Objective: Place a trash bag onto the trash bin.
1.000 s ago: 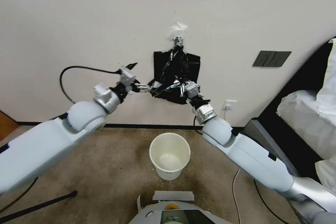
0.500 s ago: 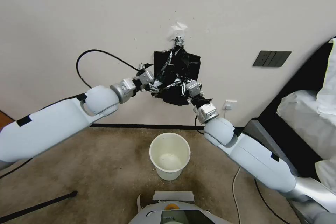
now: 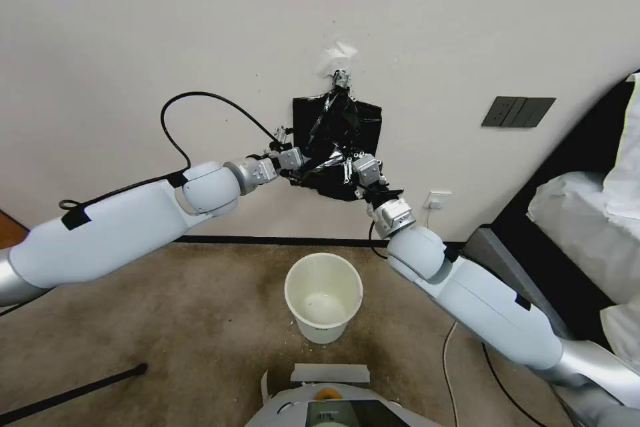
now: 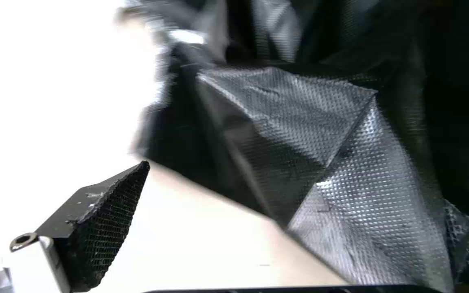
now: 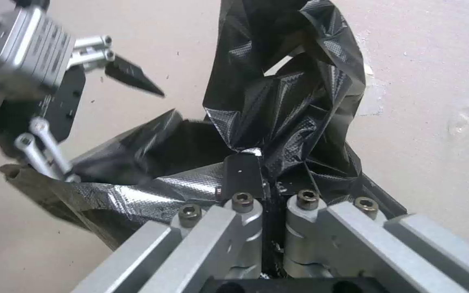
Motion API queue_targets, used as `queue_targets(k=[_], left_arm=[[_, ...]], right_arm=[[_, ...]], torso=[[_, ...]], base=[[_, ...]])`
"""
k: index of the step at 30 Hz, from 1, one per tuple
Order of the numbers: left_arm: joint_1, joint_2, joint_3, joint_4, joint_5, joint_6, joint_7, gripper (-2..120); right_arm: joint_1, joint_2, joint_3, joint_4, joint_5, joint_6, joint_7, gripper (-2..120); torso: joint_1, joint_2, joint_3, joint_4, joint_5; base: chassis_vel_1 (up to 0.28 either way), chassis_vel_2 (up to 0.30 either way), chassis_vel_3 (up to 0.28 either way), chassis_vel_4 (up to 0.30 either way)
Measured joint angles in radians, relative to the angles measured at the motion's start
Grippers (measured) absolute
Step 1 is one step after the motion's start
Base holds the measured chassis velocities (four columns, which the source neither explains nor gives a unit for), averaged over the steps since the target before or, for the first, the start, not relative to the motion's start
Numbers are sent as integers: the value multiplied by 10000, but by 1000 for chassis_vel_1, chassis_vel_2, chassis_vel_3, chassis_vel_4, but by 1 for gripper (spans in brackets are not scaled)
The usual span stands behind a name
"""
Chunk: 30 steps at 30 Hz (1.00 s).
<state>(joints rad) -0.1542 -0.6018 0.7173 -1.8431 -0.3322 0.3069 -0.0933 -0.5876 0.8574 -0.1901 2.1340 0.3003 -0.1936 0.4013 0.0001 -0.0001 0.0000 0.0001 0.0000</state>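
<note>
Head view: right gripper (image 3: pixel 347 170) pinches trash bag (image 3: pixel 337 140) at centre; left gripper (image 3: pixel 298 161) spread wide beside it; trash bin (image 3: pixel 324 297) below, unobstructed.

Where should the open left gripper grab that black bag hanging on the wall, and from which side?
Probably the loose lower left edge of the trash bag, approached from the left. The right gripper pinches the bag's lower right part, pulling a fold away from the wall, so that free flap stands out. The left gripper sits open beside it.
</note>
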Motion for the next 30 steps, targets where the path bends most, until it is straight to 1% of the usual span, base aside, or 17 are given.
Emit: queue_targets(k=[2, 3, 5, 7, 12, 13, 15, 16, 19, 20, 23, 24, 25, 26, 27, 28, 30], left_arm=[[465, -58, -438, 17, -177, -230, -638, 100], [465, -58, -438, 17, -177, -230, -638, 100], [855, -72, -731, -33, -462, -403, -1251, 100], [1170, -78, -966, -87, -680, -517, -1644, 100], [1399, -67, -1116, -83, -973, -605, -1808, 96], [1429, -67, -1140, -73, -997, -646, -1809, 93], [1506, -103, -1206, -65, -1023, -780, -1834, 82], [1506, -103, -1206, -65, -1023, -780, -1834, 82], [1559, -155, -1215, -76, -1058, -936, -1913, 69], [1559, -155, -1215, -76, -1058, -936, -1913, 69], [1718, -176, -1313, -83, -1062, -1058, -1940, 54], [1718, -176, -1313, -83, -1062, -1058, -1940, 54], [1758, -175, -1339, -88, -1063, -1076, -1941, 51], [1830, -172, -1390, -99, -1063, -1127, -1941, 43], [1891, -165, -1431, -102, -1063, -1182, -1942, 40], [1891, -165, -1431, -102, -1063, -1182, -1942, 40], [2033, -149, -1508, -120, -1063, -1263, -1963, 30]], right_arm=[[-20, 9, -1, 0, -3, 0, -1, 0], [-20, 9, -1, 0, -3, 0, -1, 0], [-35, 7, -18, -1, -8, 1, -4, 0], [-51, -12, -30, 0, -11, 0, -8, 0], [-66, -86, -39, 70, 3, 0, -13, 0], [-69, -108, -39, 89, 15, -1, -13, 0], [-108, -178, -36, 121, 39, -3, -13, 0], [-108, -178, -36, 121, 39, -3, -13, 0], [-190, -236, -15, 166, 41, -4, -16, 0], [-190, -236, -15, 166, 41, -4, -16, 0], [-259, -251, 9, 196, 35, -8, -37, 0], [-259, -251, 9, 196, 35, -8, -37, 0], [-277, -253, 17, 197, 33, -9, -42, 0], [-307, -263, 27, 198, 28, -11, -51, 0], [-327, -271, 30, 201, 24, -12, -59, 0], [-327, -271, 30, 201, 24, -12, -59, 0], [-356, -273, 30, 211, 7, -16, -81, 0]], torso=[[0, 0, 0, -1, 0], [0, 0, 0, -1, 0], [0, 0, 0, -1, 0], [-1, 0, 0, 0, -1], [0, 0, 0, -1, 0], [0, 0, 0, -1, -1], [-1, 0, 0, 0, 0], [-1, 0, 0, 0, 0], [0, 0, 0, -3, 1], [0, 0, 0, -3, 1], [0, 0, 0, -1, 0], [0, 0, 0, -1, 0], [-1, 0, 0, -1, 0], [0, 0, 0, 0, 1], [0, 0, 0, -1, 1], [0, 0, 0, -1, 1], [0, 0, 0, -2, 0]], base=[[0, 0, 0, 0], [0, 0, 0, 0], [0, 0, 0, 0], [0, 0, 0, 0], [0, 0, 0, 0], [0, 0, 0, 0], [0, 0, 0, 0], [0, 0, 0, 0], [0, 0, 0, 0], [0, 0, 0, 0], [0, 0, 0, 0], [0, 0, 0, 0], [0, 0, 0, 0], [0, 0, 0, 0], [0, 0, 0, 0], [0, 0, 0, 0], [0, 0, 0, 0]])
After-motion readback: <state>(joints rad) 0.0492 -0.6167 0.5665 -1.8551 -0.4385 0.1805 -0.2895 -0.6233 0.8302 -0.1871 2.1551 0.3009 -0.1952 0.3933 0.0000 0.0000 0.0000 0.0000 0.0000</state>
